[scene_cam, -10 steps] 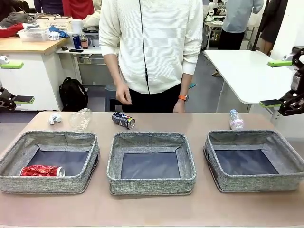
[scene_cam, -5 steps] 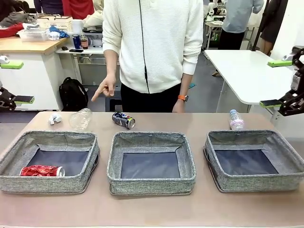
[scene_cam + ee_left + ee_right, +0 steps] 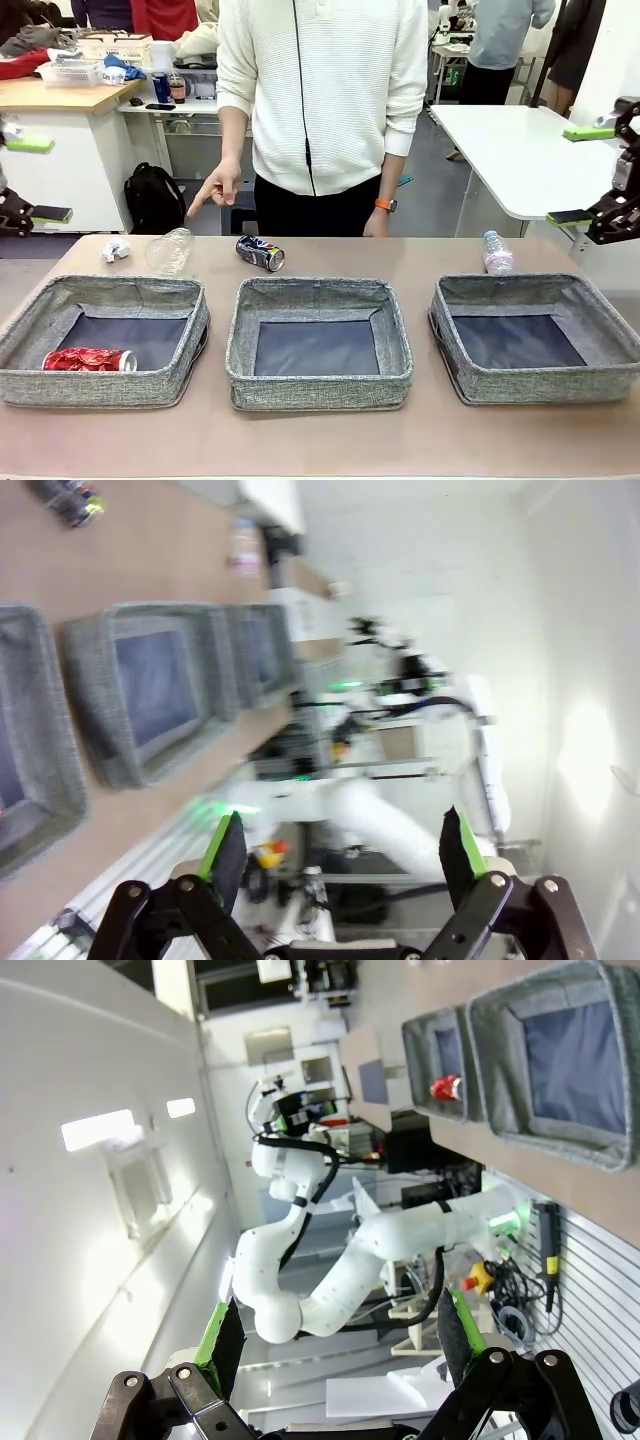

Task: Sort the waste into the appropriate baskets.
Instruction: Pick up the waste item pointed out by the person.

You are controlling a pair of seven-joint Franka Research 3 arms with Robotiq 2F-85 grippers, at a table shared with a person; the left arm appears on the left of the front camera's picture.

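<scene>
Sorting is judged barely begun: a red can (image 3: pixel 88 359) lies in the left basket (image 3: pixel 150 385), while the blue can (image 3: pixel 260 253), clear bottle (image 3: pixel 170 250), paper wad (image 3: pixel 116 249) and small bottle (image 3: pixel 497 253) are found farther back on the tabletop (image 3: pixel 320 440). The left end effector (image 3: pixel 340 850) and right end effector (image 3: pixel 338 1330) are held wide and empty, so a reach to one item is called for next.

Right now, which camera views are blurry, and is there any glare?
Front view: sharp and evenly lit, the red can crisp. Left wrist view: smeared and blurry, the middle basket soft-edged, a glare patch on the white wall. Right wrist view: fairly sharp, with bright blown-out patches at picture left.
</scene>
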